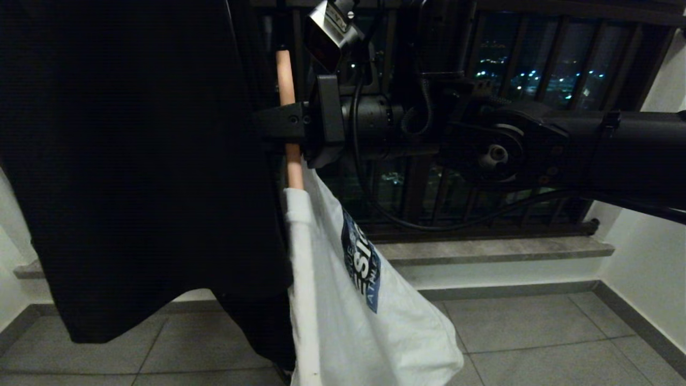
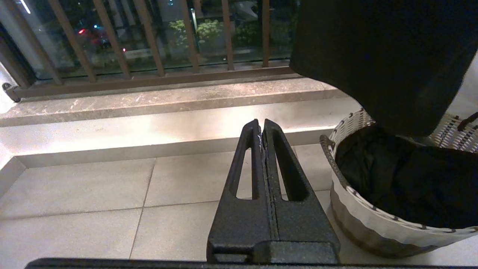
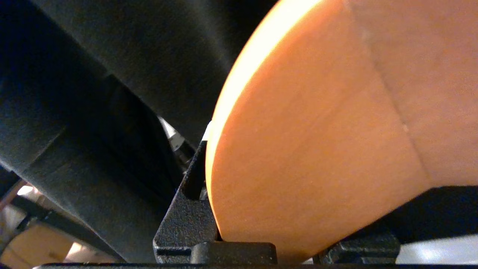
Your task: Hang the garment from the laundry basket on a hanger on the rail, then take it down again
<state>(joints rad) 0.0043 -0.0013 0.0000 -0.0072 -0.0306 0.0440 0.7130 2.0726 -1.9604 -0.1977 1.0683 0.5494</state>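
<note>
In the head view my right arm reaches in from the right, and my right gripper (image 1: 284,124) is shut on a wooden hanger (image 1: 285,80). A white garment (image 1: 343,311) with a blue print hangs from the hanger below the grip. The right wrist view is filled by the hanger's wood (image 3: 317,130), wedged against one black finger (image 3: 186,213). My left gripper (image 2: 261,125) is shut and empty, low over the tiled floor next to the laundry basket (image 2: 373,224), which holds dark cloth (image 2: 403,179). The rail is out of view.
A large black garment (image 1: 134,161) hangs close beside the hanger, its hem above the basket (image 2: 373,67). Dark brown window bars (image 1: 541,69) and a stone sill (image 1: 493,249) lie behind. A white wall (image 1: 648,257) closes the right side above the grey tiled floor (image 1: 536,332).
</note>
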